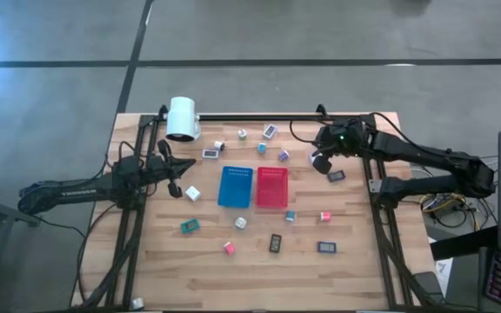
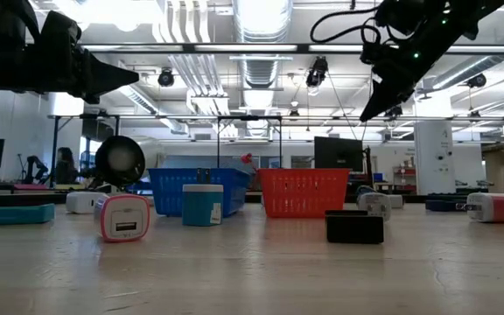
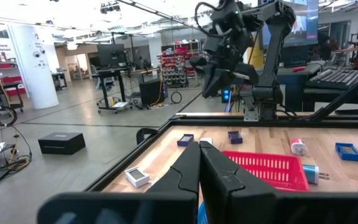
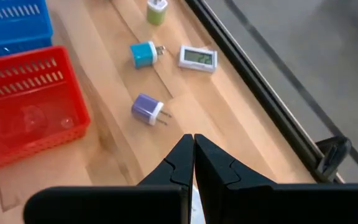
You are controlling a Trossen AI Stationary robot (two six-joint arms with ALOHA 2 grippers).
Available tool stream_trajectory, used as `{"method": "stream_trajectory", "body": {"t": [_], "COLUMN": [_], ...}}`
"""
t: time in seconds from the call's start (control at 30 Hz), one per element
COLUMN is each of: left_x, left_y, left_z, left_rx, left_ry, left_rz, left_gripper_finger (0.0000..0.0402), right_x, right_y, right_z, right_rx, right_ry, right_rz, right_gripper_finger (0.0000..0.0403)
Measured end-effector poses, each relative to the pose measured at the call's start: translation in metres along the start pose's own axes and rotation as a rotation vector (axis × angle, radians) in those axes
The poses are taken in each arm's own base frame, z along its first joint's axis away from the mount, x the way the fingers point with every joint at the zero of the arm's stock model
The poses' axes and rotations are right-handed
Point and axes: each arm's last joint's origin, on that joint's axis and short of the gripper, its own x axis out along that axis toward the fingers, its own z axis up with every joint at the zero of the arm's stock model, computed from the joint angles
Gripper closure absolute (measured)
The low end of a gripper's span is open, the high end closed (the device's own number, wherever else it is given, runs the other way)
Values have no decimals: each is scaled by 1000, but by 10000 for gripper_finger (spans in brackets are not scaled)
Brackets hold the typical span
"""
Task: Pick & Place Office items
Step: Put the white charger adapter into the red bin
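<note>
Small office items lie scattered on the wooden table: a purple cube (image 4: pixel 146 110), a blue cube (image 4: pixel 143 54), a white display unit (image 4: pixel 197 57), a pink-rimmed cube (image 2: pixel 122 218), a dark flat rectangle (image 1: pixel 275 243) and others. My right gripper (image 4: pixel 193 146) hangs shut above the table's far right part, slanting down, a little short of the purple cube (image 1: pixel 283 155). My left gripper (image 3: pixel 199 144) is shut and level at the table's left (image 1: pixel 177 186), near a white cube (image 1: pixel 193 193). Neither holds anything.
A blue tray (image 1: pixel 236 186) and a red tray (image 1: pixel 271 187) stand side by side mid-table. A big white cylinder (image 1: pixel 182 118) sits at the far left edge. Black frame rails (image 1: pixel 259 116) run along the far edge and both sides.
</note>
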Motion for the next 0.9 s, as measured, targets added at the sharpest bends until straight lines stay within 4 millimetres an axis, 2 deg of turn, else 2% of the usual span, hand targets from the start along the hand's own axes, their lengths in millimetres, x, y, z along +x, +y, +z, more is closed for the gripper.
{"method": "stream_trajectory", "body": {"t": [0.33,0.57,0.8,0.9], "left_x": [0,0,0,0], "left_y": [0,0,0,0], "left_z": [0,0,0,0], "left_rx": [15,15,15,15], "left_ry": [1,1,1,1], "left_rz": [0,0,0,0], "left_gripper_finger": [392,392,392,392], "right_x": [14,29,52,61], "right_y": [-23,-33,-34,-35], "right_z": [-9,-10,-7,-6], "right_rx": [41,63,-66,-107], "right_ry": [179,368,490,515], "right_rz": [16,198,257,276], "right_gripper_finger": [394,394,392,377]}}
